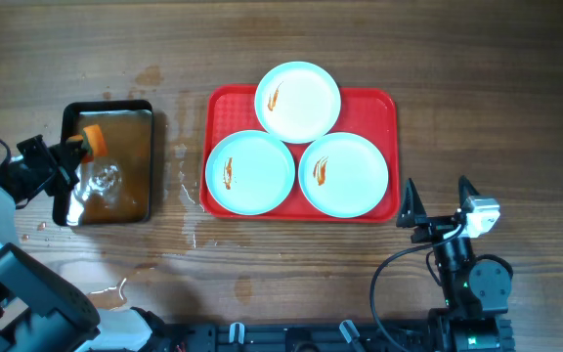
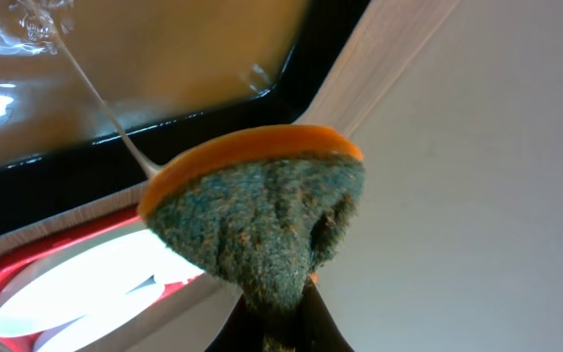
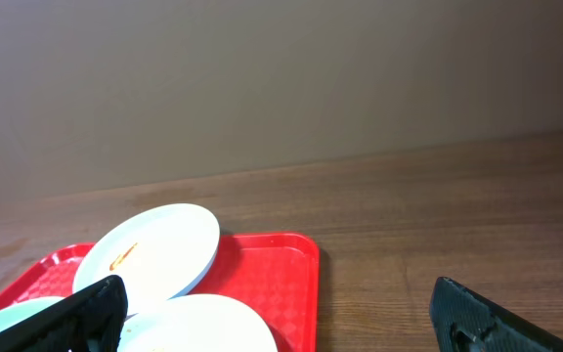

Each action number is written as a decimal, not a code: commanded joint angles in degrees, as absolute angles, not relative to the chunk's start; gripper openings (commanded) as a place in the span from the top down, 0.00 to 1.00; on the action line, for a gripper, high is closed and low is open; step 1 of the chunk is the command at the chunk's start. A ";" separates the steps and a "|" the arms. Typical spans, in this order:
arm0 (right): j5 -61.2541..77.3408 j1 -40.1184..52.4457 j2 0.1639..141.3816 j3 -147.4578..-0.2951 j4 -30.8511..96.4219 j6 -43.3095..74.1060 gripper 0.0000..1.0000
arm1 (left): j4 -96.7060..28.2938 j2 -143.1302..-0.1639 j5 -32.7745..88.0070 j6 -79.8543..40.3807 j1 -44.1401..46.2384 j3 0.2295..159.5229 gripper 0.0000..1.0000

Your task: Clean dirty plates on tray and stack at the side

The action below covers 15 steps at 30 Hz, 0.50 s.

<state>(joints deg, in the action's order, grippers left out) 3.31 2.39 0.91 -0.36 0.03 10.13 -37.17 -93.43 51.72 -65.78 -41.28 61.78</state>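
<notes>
Three white plates lie on the red tray (image 1: pixel 379 108): one at the back (image 1: pixel 298 101), one front left (image 1: pixel 249 173), one front right (image 1: pixel 344 174). Each has an orange-red smear. My left gripper (image 1: pixel 78 147) is shut on an orange-and-green sponge (image 2: pixel 262 210) over the top left of the black pan (image 1: pixel 108 164). My right gripper (image 1: pixel 438 198) is open and empty, just right of the tray's front right corner. The right wrist view shows the back plate (image 3: pixel 150 249) and the tray (image 3: pixel 281 269).
The black-rimmed pan holds brownish water. Water drops and a puddle (image 1: pixel 115 290) lie on the wooden table between the pan and the tray and along the front edge.
</notes>
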 commanded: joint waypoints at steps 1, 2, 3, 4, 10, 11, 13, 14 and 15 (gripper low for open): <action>2.55 2.00 0.58 -0.30 -0.12 9.15 0.00 | -38.96 -92.27 60.29 -67.13 -41.43 62.24 0.96; 2.55 2.00 0.58 -0.30 -0.12 9.17 0.00 | -38.11 -92.27 62.61 -67.51 -41.43 62.24 0.96; 2.52 2.00 0.58 -0.30 -0.12 9.17 0.00 | -36.38 -92.27 60.29 -68.64 -41.45 62.24 0.96; 2.52 2.00 0.58 -0.30 -0.12 9.15 0.00 | -35.79 -92.27 56.95 -69.32 -41.50 62.24 0.96; 2.52 2.00 0.58 -0.30 -0.12 9.15 0.00 | -38.68 -92.27 53.69 -69.76 -41.50 62.24 0.96; 2.52 2.00 0.58 -0.30 -0.12 9.15 0.00 | -39.18 -92.27 53.28 -69.78 -41.50 62.24 0.96; 2.52 2.00 0.58 -0.30 -0.12 9.17 0.00 | -40.32 -92.27 59.05 -69.93 -41.54 62.24 0.96; 2.52 2.00 0.58 -0.30 -0.12 9.15 0.00 | -39.75 -92.27 60.25 -70.43 -41.54 62.24 0.96; 2.55 2.00 0.58 -0.30 -0.12 9.17 0.00 | -38.98 -92.27 59.90 -71.99 -41.60 62.24 0.96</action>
<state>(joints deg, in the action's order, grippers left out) 3.31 2.39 0.89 -0.36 0.03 10.13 -40.10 -93.41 55.83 -69.38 -41.32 61.80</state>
